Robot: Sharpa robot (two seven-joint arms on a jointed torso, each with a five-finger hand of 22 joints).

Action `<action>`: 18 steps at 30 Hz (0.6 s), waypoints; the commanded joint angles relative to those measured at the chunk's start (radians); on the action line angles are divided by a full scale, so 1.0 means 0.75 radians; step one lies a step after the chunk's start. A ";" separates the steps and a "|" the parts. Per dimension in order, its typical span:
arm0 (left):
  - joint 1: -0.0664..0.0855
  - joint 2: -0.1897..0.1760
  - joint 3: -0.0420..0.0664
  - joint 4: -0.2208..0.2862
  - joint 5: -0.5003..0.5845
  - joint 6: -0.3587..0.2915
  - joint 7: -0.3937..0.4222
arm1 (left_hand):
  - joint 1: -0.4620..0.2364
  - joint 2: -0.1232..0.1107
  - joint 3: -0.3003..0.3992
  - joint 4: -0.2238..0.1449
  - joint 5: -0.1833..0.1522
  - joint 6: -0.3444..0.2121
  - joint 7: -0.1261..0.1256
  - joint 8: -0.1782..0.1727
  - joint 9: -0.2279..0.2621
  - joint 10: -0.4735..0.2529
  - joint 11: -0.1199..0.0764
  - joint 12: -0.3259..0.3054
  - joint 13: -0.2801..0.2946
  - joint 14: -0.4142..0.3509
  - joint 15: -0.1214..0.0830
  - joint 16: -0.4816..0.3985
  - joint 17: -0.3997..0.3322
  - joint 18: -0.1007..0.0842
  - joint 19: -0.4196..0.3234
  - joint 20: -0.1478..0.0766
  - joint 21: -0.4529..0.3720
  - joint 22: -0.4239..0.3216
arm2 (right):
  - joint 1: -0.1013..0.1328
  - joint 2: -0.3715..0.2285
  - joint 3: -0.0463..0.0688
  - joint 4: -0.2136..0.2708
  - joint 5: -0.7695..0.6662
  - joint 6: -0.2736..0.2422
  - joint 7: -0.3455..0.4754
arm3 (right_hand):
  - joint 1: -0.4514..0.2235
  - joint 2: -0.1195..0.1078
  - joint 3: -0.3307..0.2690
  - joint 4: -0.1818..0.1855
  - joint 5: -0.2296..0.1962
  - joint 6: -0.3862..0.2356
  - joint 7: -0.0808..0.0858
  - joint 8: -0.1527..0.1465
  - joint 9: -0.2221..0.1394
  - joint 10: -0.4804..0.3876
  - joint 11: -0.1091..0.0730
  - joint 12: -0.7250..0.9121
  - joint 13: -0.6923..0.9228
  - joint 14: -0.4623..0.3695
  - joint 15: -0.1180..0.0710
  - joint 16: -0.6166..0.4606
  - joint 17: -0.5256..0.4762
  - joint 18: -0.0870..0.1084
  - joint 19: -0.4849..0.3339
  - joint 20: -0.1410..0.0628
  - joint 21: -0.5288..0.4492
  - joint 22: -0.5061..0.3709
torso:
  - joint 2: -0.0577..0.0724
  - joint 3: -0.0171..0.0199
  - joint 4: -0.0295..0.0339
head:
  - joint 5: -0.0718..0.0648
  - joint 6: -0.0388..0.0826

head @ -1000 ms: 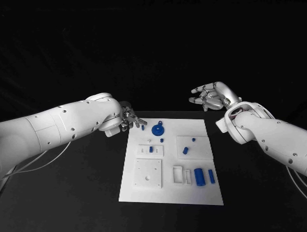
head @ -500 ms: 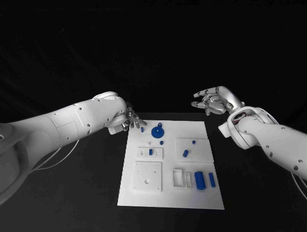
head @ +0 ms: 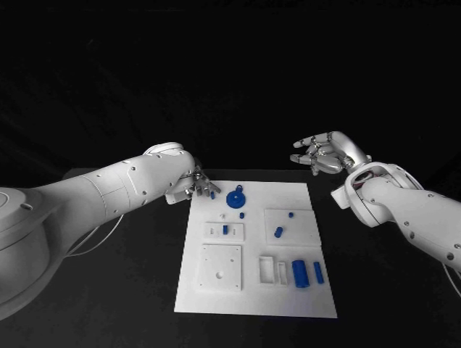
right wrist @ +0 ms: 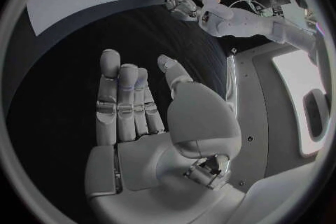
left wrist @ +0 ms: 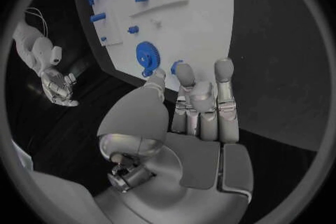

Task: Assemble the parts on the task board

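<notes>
The left hand (head: 194, 183) reached over the white board's (head: 293, 290) corner with empty, spread fingers, and the right hand (head: 325, 154) was spread and empty too.

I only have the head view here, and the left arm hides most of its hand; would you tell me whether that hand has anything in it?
Observer: The left wrist view shows the left hand with a bare palm and its fingers stretched toward the edge of the task board.
Operator: What lies nearest those fingers?
Observer: A small blue part, next to the blue gear, sits between the thumb tip and a fingertip. I cannot tell whether they touch it.
Operator: And the right hand?
Observer: Its wrist view shows the right hand with an empty palm and straight fingers, over the black space past the table's far edge.
</notes>
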State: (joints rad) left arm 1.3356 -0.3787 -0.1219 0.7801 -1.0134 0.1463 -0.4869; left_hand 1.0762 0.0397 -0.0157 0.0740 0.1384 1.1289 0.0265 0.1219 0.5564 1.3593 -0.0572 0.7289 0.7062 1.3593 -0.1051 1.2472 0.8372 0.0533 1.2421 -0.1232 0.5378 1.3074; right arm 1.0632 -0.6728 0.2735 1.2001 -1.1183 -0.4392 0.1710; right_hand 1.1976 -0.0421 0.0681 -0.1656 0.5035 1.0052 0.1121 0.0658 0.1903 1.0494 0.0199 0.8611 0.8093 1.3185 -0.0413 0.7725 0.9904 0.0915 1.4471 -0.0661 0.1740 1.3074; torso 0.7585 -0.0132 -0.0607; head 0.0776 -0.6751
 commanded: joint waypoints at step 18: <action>-0.001 0.017 0.001 -0.020 -0.006 0.035 0.034 | 0.020 0.033 0.005 -0.011 0.013 0.000 -0.003 0.007 -0.006 -0.005 0.001 0.010 -0.004 -0.003 -0.002 0.009 0.003 -0.019 0.007 -0.001 -0.004 0.026 | 0.001 0.005 0.002 -0.002 -0.008 0.003 0.005 | -0.013 0.002 0.011 0.006 0.001 0.010 0.000 -0.004 -0.002 0.004 -0.008 0.000 -0.002 0.001 -0.009 0.002 -0.001 0.008 0.011 -0.002 0.000 0.036 | 0.004 -0.0014 -0.0028 | -0.001 -0.004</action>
State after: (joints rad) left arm 1.3350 -0.3690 -0.1213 0.7663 -1.0304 0.1513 -0.4760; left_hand 1.0900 0.0534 -0.0117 0.0700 0.1424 1.1289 0.0265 0.1219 0.5533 1.3593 -0.0572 0.7329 0.7041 1.3593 -0.1051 1.2504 0.8392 0.0535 1.2421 -0.1233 0.5378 1.3073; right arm 1.0636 -0.6702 0.2740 1.1980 -1.1183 -0.4397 0.1706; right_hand 1.1976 -0.0421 0.0723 -0.1613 0.5035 1.0052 0.1121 0.0658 0.1905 1.0494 0.0198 0.8611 0.8094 1.3186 -0.0413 0.7725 0.9904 0.0916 1.4471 -0.0660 0.1740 1.3073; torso 0.7613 -0.0138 -0.0630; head 0.0764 -0.6785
